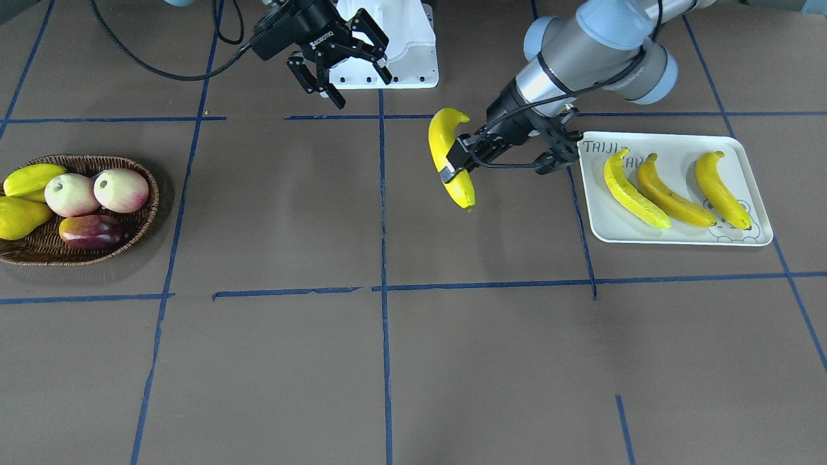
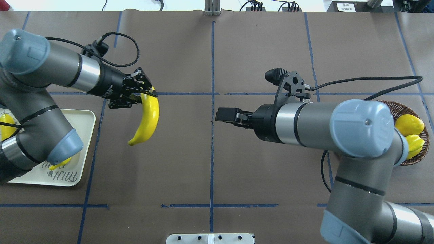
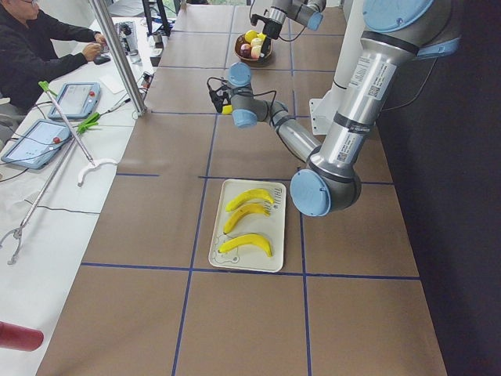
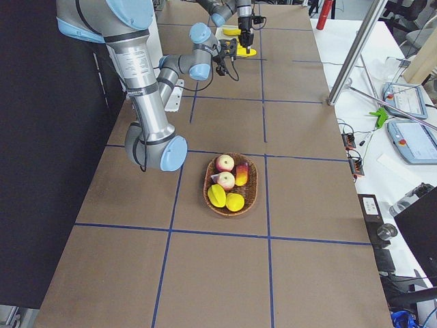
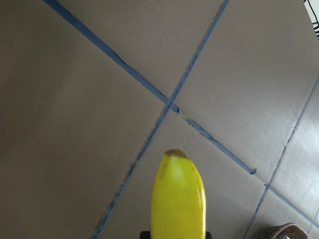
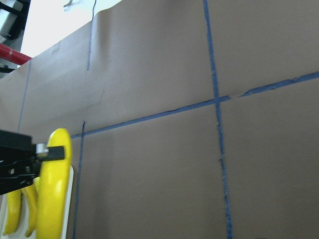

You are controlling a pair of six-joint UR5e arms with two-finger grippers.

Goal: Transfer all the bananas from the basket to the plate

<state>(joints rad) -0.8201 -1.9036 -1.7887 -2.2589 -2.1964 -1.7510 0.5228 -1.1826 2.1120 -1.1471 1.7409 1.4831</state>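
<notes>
1. The fourth banana point(image 1: 446, 132) is off the counter point(image 1: 413, 361), clamped across its middle by the left jaws. They are closed onto it from both sides, and both ends stick out free. It hangs over bare counter just beside the plate point(image 1: 672, 241), not yet above it.
2. Three bananas point(image 1: 669, 194) already lie side by side on the plate, slanted. The only bare room I can see is a narrow strip at the lettered end, another past the far banana and a gap between that banana and the middle one.
3. The basket point(image 1: 39, 248) is well apart, with only apples, a mango and yellow-green fruit in it. I judge this the last transfer.
4. The right jaws are spread wide and hold nothing, raised near the robot's base.
5. Risks, as I judge them:
   - The glossy skin may let the banana pivot or slip in a mid-body grip.
   - Letting go too early would put it on the counter.
   - Setting it on a neighbouring banana could roll it over the rim.
   - A low approach could nudge the plate.
</notes>
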